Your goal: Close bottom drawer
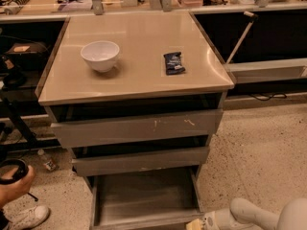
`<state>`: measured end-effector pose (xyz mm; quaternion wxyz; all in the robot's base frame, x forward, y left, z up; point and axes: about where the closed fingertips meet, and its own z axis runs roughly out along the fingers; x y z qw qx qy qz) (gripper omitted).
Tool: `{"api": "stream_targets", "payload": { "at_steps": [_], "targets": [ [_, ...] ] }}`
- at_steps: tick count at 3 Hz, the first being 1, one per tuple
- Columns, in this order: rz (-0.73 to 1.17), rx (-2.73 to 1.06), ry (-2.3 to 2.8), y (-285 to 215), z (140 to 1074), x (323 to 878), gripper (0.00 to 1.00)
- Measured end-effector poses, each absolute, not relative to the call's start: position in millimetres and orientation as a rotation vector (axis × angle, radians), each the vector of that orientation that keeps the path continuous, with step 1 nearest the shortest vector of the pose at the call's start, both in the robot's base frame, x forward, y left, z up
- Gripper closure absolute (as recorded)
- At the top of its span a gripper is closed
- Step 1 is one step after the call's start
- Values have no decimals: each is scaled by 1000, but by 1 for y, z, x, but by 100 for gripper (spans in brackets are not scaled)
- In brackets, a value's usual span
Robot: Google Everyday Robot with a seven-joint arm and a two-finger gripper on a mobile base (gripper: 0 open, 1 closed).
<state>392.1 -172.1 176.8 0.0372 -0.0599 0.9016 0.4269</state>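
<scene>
Because the bottom drawer (144,195) stands pulled far out below the bench's front edge, with its grey interior open to the single camera view and its low front cut by the lower frame, the likeliest trouble is a push that lands off-centre. The gripper (195,223) sits at the drawer's front right corner, below the bench's front right corner. Pressure there alone could skew the box in its runners and jam it, or the gripper could slide off the low front and scrape past the side wall. A hard shove might also jolt the bench (144,78) and rattle the white bowl (100,55) near its left edge. A person's hand (13,185) hangs low beyond the front left corner, apart from the drawer but worth minding. The gripper is shut, but I cannot tell whether it touches the drawer front or only lies just beside it; it appears to hold nothing.
</scene>
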Motion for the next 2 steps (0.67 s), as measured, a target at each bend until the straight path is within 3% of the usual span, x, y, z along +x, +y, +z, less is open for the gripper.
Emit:
{"api": "stream_targets", "payload": {
  "at_steps": [2],
  "targets": [
    [1289,-249,2752,-154,175,424,100]
  ]
}}
